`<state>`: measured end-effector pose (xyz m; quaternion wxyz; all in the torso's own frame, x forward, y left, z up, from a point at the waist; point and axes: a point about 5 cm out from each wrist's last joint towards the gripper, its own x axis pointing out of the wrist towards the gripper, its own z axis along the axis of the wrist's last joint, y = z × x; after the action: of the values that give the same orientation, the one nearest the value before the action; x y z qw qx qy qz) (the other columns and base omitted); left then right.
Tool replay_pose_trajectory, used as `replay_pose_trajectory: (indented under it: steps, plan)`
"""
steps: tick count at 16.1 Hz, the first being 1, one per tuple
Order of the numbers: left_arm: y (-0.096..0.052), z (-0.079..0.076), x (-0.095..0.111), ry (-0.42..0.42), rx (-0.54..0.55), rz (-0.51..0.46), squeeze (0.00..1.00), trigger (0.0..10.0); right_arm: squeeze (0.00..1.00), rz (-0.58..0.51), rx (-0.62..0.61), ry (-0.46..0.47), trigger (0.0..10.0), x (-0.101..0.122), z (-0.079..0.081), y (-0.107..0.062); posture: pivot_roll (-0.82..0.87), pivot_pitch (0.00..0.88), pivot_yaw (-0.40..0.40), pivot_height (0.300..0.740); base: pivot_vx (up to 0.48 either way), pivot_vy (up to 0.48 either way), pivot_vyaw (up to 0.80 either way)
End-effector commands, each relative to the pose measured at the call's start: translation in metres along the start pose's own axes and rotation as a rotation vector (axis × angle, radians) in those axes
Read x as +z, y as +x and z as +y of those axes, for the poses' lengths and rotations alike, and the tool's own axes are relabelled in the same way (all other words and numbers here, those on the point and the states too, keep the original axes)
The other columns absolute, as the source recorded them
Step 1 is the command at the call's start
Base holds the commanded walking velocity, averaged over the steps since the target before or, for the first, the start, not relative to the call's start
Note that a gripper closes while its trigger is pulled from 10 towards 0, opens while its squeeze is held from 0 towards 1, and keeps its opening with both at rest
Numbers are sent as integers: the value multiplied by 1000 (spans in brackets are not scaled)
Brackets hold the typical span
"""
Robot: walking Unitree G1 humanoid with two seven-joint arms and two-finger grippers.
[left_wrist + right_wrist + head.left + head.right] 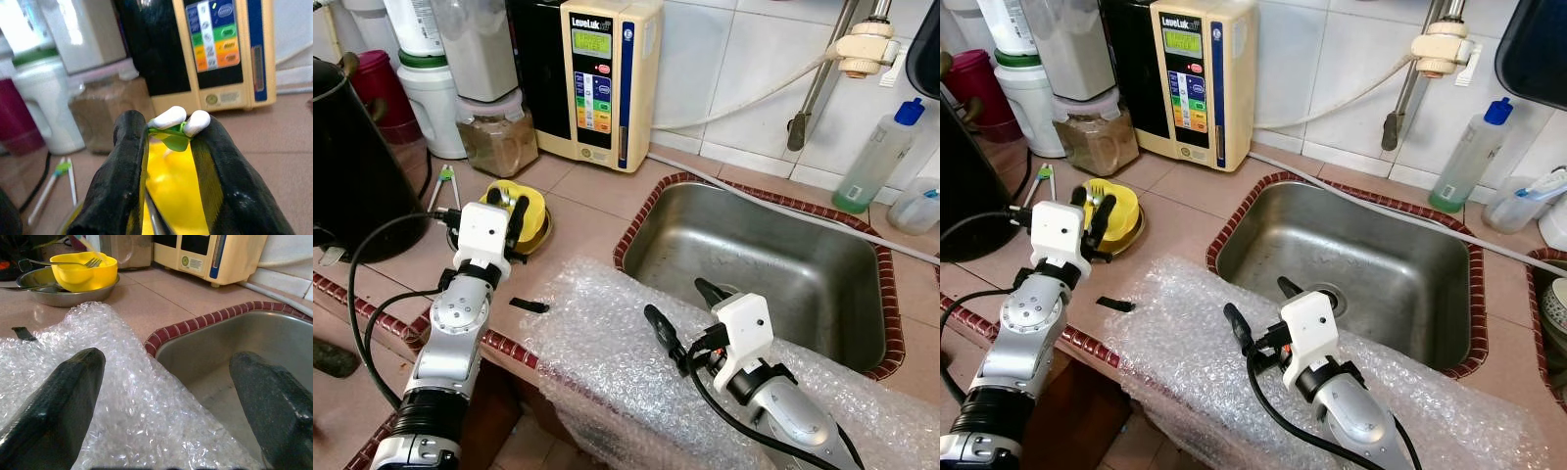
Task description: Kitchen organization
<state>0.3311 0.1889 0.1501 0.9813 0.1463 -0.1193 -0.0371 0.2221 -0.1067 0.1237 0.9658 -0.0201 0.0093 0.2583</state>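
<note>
The left gripper (507,210) hangs over the yellow bowl (530,215), its fingers close together on a small white-and-green thing (178,125); whether it is squeezed, I cannot tell. I judge this the pick-up step, so next comes a straight lift. The right gripper (683,306) is wide open over the bubble wrap (607,362) beside the sink (754,255). The right wrist view shows a fork (90,263) in the bowl.

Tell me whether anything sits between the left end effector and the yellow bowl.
Nothing visible blocks it. The left end effector is already at the yellow bowl, its fingers straddling a small green-and-white item at the bowl's rim. A fork rests in the bowl, beside the fingers.
</note>
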Motion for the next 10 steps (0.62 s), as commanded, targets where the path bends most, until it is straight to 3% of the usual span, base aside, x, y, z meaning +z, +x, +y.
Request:
replay_pose_trajectory:
  steps: [1,6,10]
  plan:
    - [-1,1,4,26,-1,-22,0,0,0,5,-8,-6,10000,-2,-1,1,4,26,-6,740,0,0,0]
    - [1,-2,23,73,18,-131,0,0,0,1,-13,-11,10000,-1,-3,1,3,21,-7,740,0,0,0]
    - [0,-23,40,43,-68,-213,0,0,0,-29,-32,0,10000,6,-7,5,3,18,-9,740,0,0,0]
